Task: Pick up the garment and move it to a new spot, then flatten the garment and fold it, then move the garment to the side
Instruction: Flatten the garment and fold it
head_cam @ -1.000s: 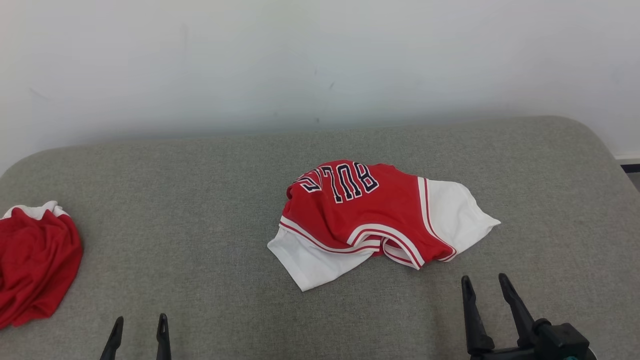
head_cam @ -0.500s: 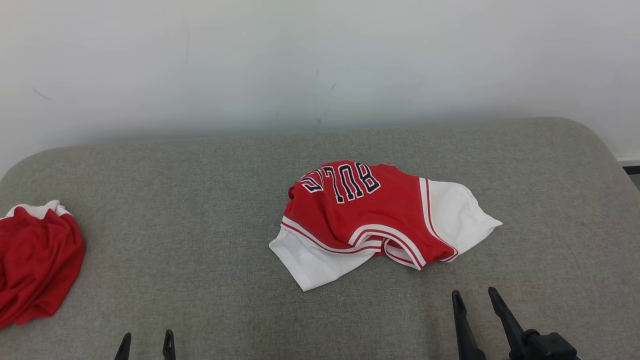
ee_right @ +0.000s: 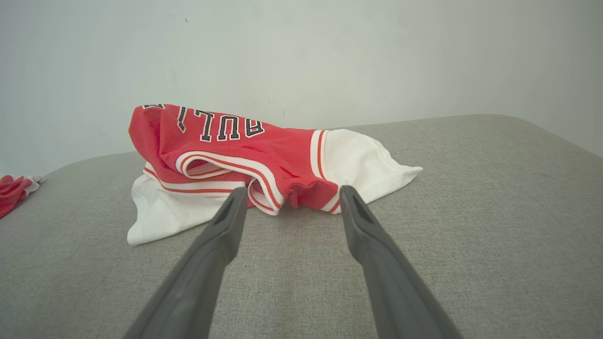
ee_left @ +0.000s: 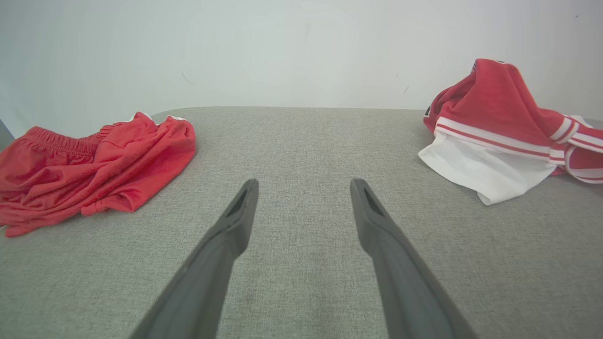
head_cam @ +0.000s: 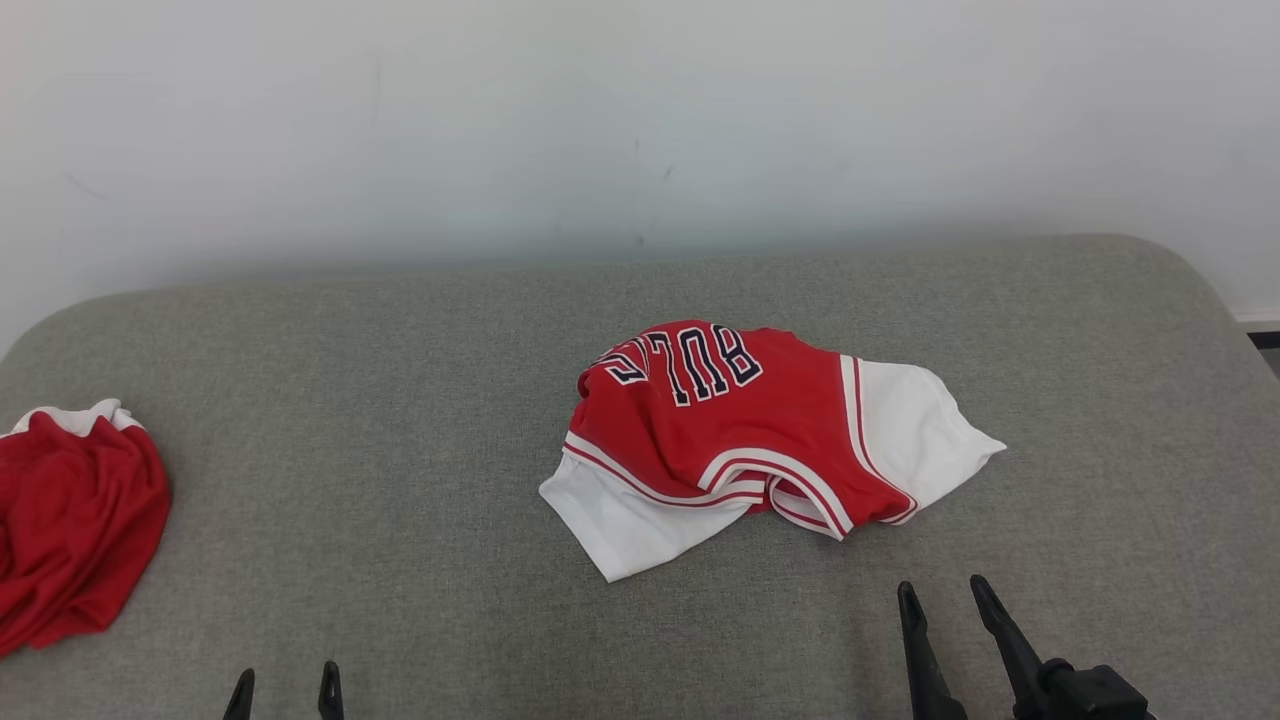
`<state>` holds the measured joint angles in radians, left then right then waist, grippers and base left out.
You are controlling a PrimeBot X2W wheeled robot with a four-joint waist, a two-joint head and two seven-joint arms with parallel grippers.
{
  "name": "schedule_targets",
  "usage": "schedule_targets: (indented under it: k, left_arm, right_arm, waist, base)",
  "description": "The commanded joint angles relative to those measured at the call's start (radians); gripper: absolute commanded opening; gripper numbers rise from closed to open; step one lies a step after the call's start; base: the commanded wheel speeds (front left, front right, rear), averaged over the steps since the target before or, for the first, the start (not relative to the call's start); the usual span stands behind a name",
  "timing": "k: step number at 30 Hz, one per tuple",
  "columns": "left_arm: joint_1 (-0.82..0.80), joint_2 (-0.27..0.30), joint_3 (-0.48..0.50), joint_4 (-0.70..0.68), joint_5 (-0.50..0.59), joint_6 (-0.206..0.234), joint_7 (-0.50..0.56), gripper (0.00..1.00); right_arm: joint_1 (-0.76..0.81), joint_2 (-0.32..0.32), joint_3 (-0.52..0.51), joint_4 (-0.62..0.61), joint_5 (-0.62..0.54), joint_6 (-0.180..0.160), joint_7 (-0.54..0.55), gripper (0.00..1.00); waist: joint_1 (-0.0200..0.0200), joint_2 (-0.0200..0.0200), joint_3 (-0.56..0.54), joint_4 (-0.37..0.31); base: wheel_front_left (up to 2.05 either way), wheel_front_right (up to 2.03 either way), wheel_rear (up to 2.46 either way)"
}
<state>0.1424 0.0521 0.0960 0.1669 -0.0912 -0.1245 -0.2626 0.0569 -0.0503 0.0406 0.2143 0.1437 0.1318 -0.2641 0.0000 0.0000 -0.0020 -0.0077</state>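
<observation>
Crumpled jersey (head_cam: 740, 440) well inside cushion (head_cam: 400, 420) edges

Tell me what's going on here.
A two-armed robot faces a crumpled red-and-white jersey lying in the middle of a grey padded surface. Nothing is held yet. The left gripper and right gripper both stand open, short of the jersey, the right one nearer to it. A second red garment lies bunched at the robot's far left.

Grey padded surface (head_cam: 400, 400), white wall (head_cam: 640, 120)
</observation>
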Motion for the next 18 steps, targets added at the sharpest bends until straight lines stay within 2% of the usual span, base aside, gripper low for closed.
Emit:
schedule_targets:
  k: [1,18]
  left_arm:
    - [-0.003,-0.002,0.002,0.000,0.002,-0.006,-0.003,1.00]
    - [-0.005,-0.003,0.007,0.000,-0.004,-0.005,-0.003,1.00]
  right_arm:
    - [-0.003,0.000,0.000,0.002,0.001,-0.002,-0.001,1.00]
    - [0.003,0.000,-0.001,-0.002,0.005,-0.002,-0.001,1.00]
  waist:
    - [0.0000,0.0000,0.000,0.000]
    - [0.0000,0.0000,0.005,0.007]
  base:
    - [0.00,0.00,0.00]
    - [0.00,0.00,0.00]
